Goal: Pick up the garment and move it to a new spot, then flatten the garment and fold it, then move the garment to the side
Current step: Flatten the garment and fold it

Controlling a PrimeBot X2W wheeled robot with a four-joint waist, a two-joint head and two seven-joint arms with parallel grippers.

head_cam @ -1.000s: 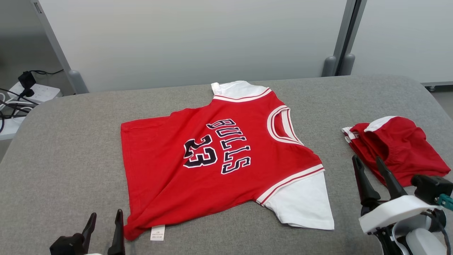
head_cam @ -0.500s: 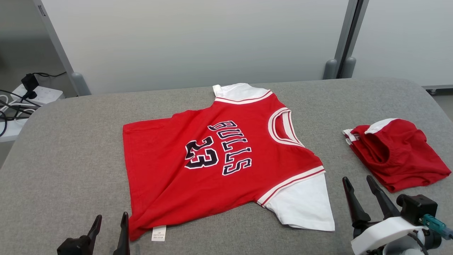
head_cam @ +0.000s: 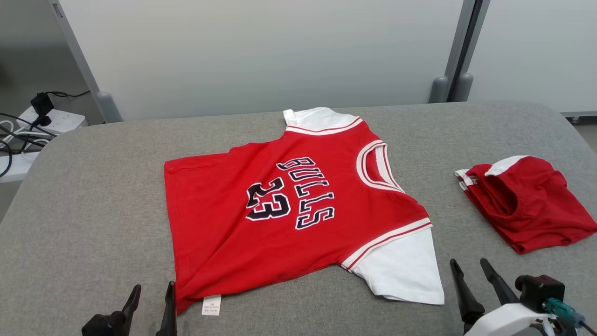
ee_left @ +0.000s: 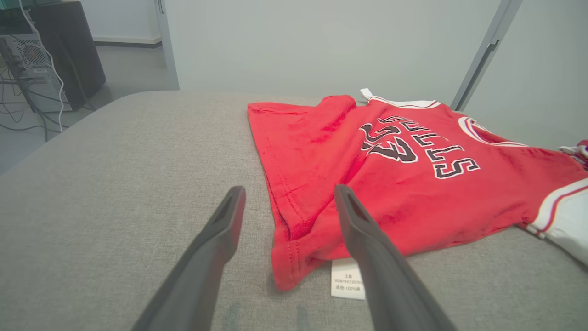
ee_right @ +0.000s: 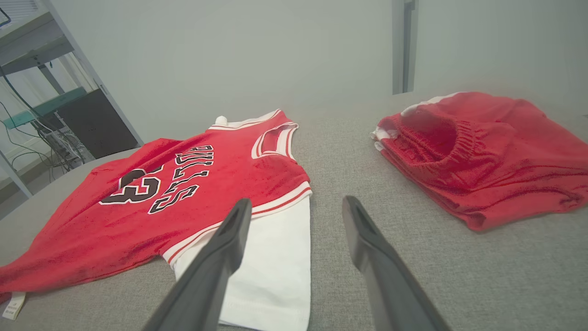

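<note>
While the left gripper hangs spread and empty, the Bulls jersey has its hem corner just ahead of it. Equally spread, the right gripper has red shorts ahead-right.

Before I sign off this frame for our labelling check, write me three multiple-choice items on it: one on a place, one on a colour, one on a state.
1. Where does the folded red garment lie relative to the jersey?
A. on top of it
B. to the robot's right, apart from it
C. to the robot's left of it

2. What colour are the jersey's sleeves?
A. black
B. blue
C. white

3. How is the left gripper?
A. shut on the jersey's hem
B. open, holding nothing
C. shut on the label

Answers:
1 B: a strip of bare grey table separates the two.
2 C: both sleeves show white beyond the striped trim.
3 B: its two fingers stand apart with nothing gripped between them.
</note>
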